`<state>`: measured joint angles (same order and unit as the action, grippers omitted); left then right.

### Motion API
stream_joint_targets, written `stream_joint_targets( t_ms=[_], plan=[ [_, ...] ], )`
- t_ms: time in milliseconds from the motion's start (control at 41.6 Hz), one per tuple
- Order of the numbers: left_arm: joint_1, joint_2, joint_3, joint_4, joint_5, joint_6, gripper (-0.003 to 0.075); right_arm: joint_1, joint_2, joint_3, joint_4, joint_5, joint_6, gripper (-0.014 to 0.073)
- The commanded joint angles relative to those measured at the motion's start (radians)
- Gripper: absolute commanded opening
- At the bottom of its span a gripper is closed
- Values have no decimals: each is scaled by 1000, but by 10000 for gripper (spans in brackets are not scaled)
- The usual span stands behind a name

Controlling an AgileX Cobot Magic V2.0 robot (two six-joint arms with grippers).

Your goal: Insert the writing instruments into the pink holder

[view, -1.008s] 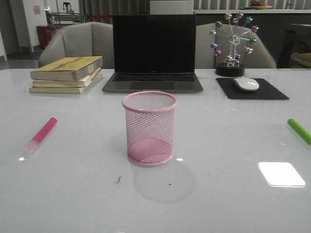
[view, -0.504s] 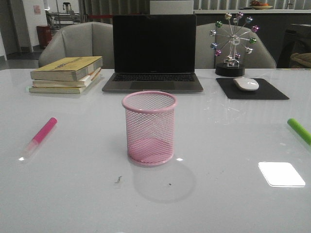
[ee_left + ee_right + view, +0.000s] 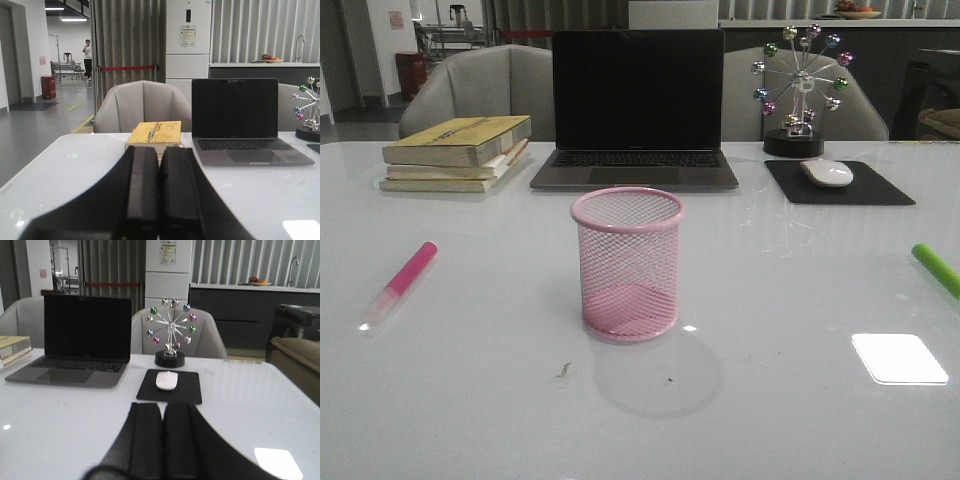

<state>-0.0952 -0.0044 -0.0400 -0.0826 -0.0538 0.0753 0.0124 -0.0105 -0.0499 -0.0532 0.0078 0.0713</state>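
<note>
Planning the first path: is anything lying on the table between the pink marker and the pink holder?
Nothing visible. The pink marker lies left of the pink holder with only bare table between them; the books and laptop sit farther back.

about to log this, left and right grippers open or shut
left gripper: shut, fingers together, holding nothing.
right gripper: shut, fingers together, holding nothing.

left gripper [image 3: 159,200]: matte black, two flat slab fingers | right gripper [image 3: 161,445]: same (blurred)
</note>
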Motion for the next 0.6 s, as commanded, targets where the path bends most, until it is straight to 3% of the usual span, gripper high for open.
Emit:
stream_joint_targets(
  t_ms=[0,360,576],
  plan=[
    [3,-18,-130,-1,-48,-6,97,-2,-19,-139,-8,-8,0,36],
    [3,138,-563,-1,318,-6,97,-2,175,-567,-8,327,0,36],
    [3,301,-635,-1,506,-6,97,-2,333,-639,-8,513,0,36]
  ],
)
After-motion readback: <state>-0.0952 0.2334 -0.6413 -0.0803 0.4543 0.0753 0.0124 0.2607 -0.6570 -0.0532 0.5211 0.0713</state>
